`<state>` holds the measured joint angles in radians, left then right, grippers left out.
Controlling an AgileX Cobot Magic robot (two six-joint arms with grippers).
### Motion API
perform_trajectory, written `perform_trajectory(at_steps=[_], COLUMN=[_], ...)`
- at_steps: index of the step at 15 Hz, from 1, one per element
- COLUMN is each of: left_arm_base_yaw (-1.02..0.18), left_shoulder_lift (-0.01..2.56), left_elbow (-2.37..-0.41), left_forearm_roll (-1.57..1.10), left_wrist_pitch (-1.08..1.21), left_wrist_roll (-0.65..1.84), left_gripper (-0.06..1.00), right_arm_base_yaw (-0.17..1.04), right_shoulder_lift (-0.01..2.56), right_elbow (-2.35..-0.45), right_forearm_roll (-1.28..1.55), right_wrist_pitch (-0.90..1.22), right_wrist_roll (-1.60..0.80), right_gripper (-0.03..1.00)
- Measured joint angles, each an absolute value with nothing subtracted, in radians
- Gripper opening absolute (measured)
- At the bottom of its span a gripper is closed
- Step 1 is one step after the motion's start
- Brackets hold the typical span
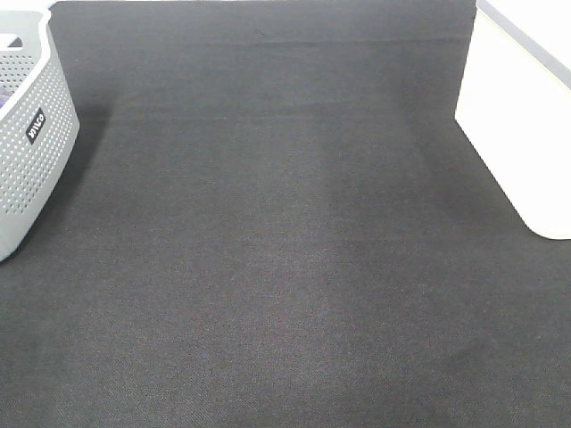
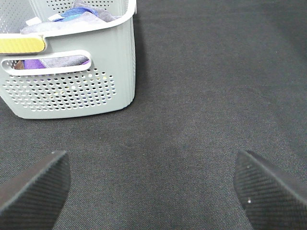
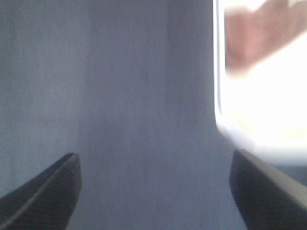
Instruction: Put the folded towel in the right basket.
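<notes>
Your left gripper [image 2: 152,191] hovers over the dark mat [image 1: 285,267] with its fingers [image 2: 33,189] spread wide and nothing between them; ahead of it and off to one side stands the grey perforated basket [image 2: 72,91], near but not touching. Your right gripper [image 3: 153,191] is likewise spread apart and empty above the mat, with the white right basket [image 3: 261,96] just ahead of one finger. Neither arm shows in the high camera, which gives you only the mat, the grey basket [image 1: 31,134] at its left edge and the white one [image 1: 517,116] at its right. The left wrist camera looks into the grey basket, where purple and blue cloths [image 2: 76,17] lie piled. Only the right wrist camera shows a blurred pinkish shape [image 3: 259,33] inside the white basket; you cannot tell whether that is the folded towel.
</notes>
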<state>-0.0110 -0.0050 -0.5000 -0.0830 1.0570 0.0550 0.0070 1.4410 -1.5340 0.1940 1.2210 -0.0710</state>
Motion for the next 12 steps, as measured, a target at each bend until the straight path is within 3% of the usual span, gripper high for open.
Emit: perform_trajectory(at_steps=[6,12], left_arm_base_yaw=[-0.011,-0.011], left_shoulder_lift=[-0.005,-0.005], left_elbow=[-0.500,-0.500], left_forearm_roll=[-0.083,-0.083], left_wrist_pitch=[1.057,1.057], left_wrist_roll=[0.055,0.055], left_gripper=[0.87,0.87], right_arm_base_yaw=[0.007,0.007], right_shoulder_lift=[0.859,0.378], right_elbow=[-0.971,-0.658], right_forearm_roll=[0.160,0.077], right_wrist_pitch=[1.221,1.185], right_wrist_roll=[-0.071,-0.071], right_gripper=[0.79,0.79])
